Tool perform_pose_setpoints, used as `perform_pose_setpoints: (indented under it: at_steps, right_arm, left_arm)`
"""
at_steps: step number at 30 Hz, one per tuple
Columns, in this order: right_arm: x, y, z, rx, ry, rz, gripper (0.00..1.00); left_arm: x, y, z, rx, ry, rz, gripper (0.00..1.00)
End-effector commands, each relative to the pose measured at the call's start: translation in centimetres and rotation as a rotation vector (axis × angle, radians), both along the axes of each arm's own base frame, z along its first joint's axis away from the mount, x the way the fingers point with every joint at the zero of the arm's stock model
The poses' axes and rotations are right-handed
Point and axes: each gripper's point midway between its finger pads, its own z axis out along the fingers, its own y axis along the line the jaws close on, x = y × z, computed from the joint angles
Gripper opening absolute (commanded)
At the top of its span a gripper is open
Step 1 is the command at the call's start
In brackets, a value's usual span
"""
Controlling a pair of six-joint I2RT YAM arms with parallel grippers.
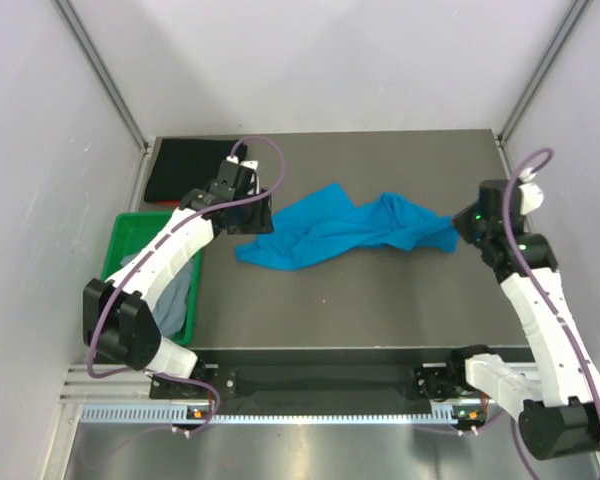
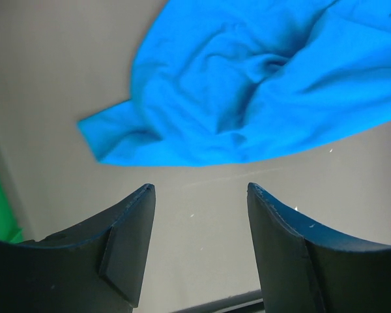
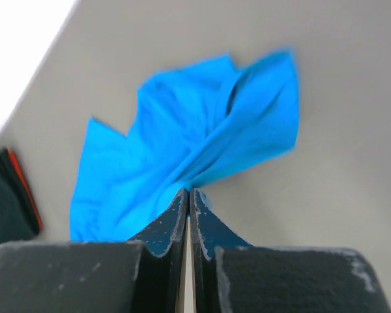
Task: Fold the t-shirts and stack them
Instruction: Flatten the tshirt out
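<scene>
Nearest me, left side: grey t-shirt [image 1: 178,292] bunched in the green bin [image 1: 120,240], not yet folded. Mid-table: blue t-shirt [image 1: 330,230] lies crumpled, unfolded, long axis running L–R across the table [image 1: 380,310]. My right gripper [image 3: 189,190] is clamped tight on its R end, cloth fanning out from the tips w/ a ridge of folds. My left gripper [image 2: 199,189] hangs over bare table just short of the L end, jaws wide, nothing in them. It's the nearer arm for that end; grabbing there should let me pull the shirt flat, I reckon. Far L corner: black t-shirt [image 1: 185,168], folded flat
</scene>
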Motion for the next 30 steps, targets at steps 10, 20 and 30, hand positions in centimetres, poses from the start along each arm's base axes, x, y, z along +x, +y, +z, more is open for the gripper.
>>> perform_pose_setpoints:
  at_steps: [10, 20, 30]
  right_arm:
    - [-3.6, -3.2, 8.1, -0.104, -0.111, 0.027, 0.00]
    - [-4.0, -1.5, 4.8, -0.054, -0.125, 0.110, 0.00]
    - [-3.6, -1.0, 4.2, -0.048, -0.146, 0.143, 0.00]
  left_arm:
    - [-4.3, 0.1, 0.3, -0.056, 0.078, -0.064, 0.65]
    - [-5.9, -1.1, -6.7, -0.182, 0.153, 0.022, 0.62]
    - [-2.4, -2.2, -10.6, -0.112, 0.167, -0.053, 0.70]
